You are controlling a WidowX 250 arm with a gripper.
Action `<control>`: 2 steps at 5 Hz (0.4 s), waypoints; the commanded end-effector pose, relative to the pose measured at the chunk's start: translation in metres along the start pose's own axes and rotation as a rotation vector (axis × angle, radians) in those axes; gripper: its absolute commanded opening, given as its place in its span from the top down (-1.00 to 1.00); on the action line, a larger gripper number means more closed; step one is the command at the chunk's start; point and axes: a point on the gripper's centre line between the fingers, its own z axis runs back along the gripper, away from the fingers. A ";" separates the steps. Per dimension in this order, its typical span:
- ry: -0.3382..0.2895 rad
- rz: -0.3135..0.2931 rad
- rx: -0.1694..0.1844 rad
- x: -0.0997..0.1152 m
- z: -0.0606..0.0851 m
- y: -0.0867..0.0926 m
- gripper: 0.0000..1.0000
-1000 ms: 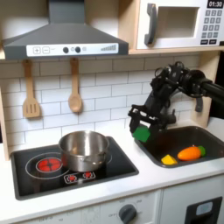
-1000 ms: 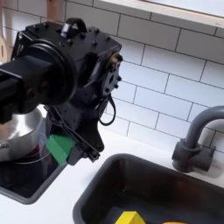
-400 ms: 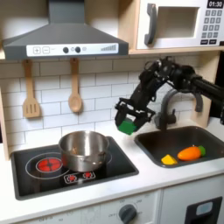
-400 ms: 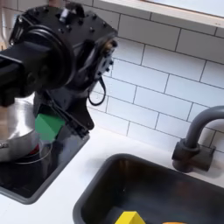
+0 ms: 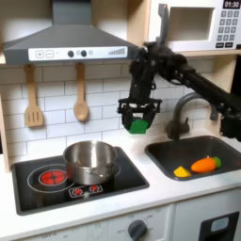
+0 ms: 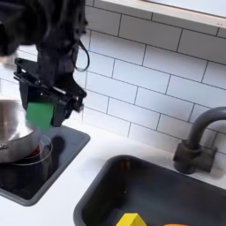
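Observation:
My gripper (image 5: 138,124) hangs in the air between the stove and the sink, shut on a small green block (image 5: 139,125). In the second exterior view the gripper (image 6: 42,112) grips the green block (image 6: 41,115) from both sides, just right of and above a steel pot (image 6: 13,132). The steel pot (image 5: 89,161) stands on the black stovetop (image 5: 56,179), down and to the first exterior view's left of the block. In the sink (image 5: 193,149) lie a yellow piece (image 5: 180,171) and an orange carrot-like toy (image 5: 203,165).
A grey tap (image 5: 181,115) rises behind the sink. Two wooden utensils (image 5: 81,99) hang on the tiled wall under the hood (image 5: 68,45). A microwave (image 5: 193,25) sits at the upper right of the first exterior view. White counter (image 6: 62,199) runs along the front.
The arm has swung from over the sink's left edge toward the stove, to the left in both exterior views, and risen, carrying the green block with it.

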 end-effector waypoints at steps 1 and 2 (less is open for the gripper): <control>0.086 0.015 -0.120 -0.004 0.010 -0.007 1.00; 0.113 -0.001 -0.144 -0.009 0.008 -0.014 1.00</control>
